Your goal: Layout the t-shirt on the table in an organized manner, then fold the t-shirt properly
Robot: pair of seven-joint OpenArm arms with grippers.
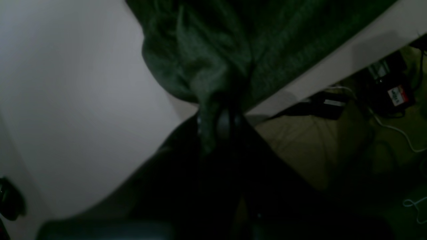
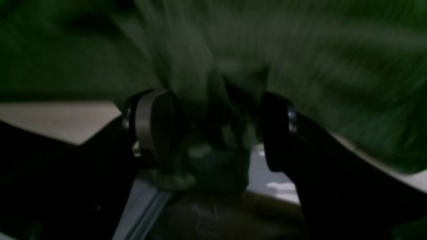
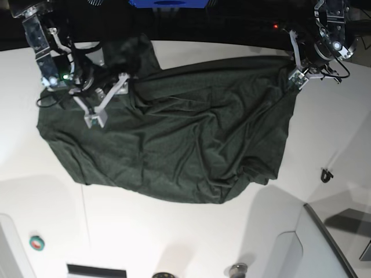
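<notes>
Green t-shirt spreads across the table; wrist views show left pincer clamping cloth, right pincer parted.

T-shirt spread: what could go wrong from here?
1. The right gripper stands open around a bunch of the t-shirt; that corner may slump back.
2. The left gripper is shut on the t-shirt at the table edge; pulling with one side free could skew the cloth.
3. Wrinkles across the middle may get folded in.
</notes>
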